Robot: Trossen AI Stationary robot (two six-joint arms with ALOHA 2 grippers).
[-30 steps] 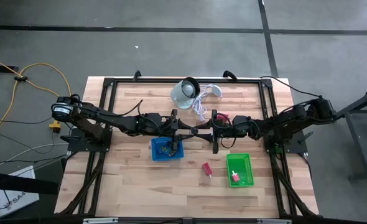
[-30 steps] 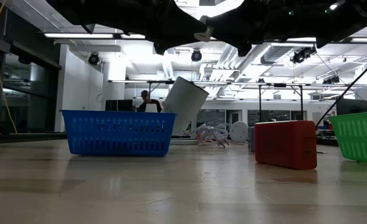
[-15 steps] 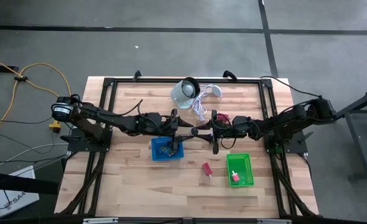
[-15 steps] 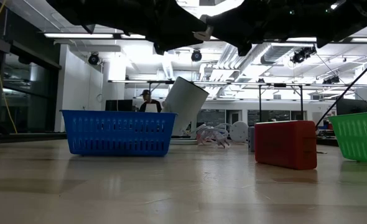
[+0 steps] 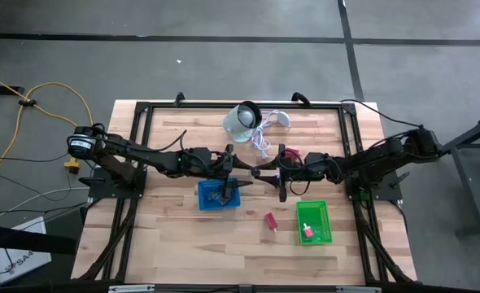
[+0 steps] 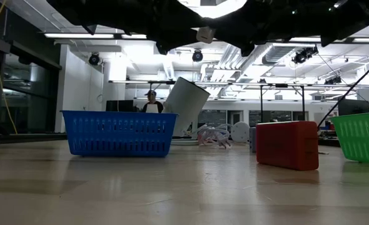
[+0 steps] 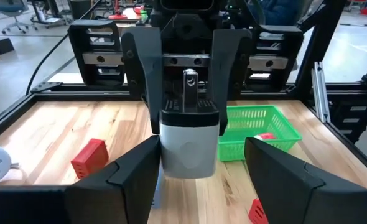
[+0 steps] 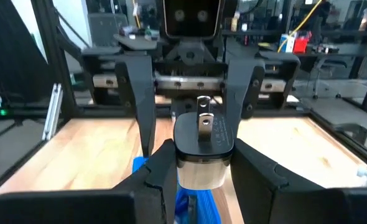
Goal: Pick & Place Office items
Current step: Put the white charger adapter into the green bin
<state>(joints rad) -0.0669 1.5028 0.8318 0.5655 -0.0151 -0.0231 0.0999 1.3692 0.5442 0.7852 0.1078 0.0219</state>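
Observation:
A small block (image 7: 188, 146), white below and black on top with a silver tab standing up, hangs in mid-air over the middle of the table (image 5: 175, 236). My right gripper (image 8: 202, 155) comes in from the table's right and is shut on it. My left gripper (image 7: 199, 149) faces it from the table's left, open, with a finger on each side of the block and apart from it. From above, the two grippers meet at the block (image 5: 258, 172). A red block (image 5: 270, 220) lies on the table between the two baskets. My right gripper pinches the block by its two opposite sides (image 8: 180, 168) between its two fingers (image 7: 141, 74). The fingers lie level and come from the table's right. The block is lifted clear of the table and stands upright, black cap and silver tab on top.
A blue basket (image 5: 219, 195) with small items stands under my left gripper. A green basket (image 5: 314, 222) holds a red piece (image 5: 307, 233). A white round device (image 5: 242, 120) with its cable lies at the far edge. Another red block (image 7: 89, 158) lies near it.
My left gripper has opened and let go of the block, while my right gripper has stayed shut on it. Both arms have kept their places, and the block hangs where it was.

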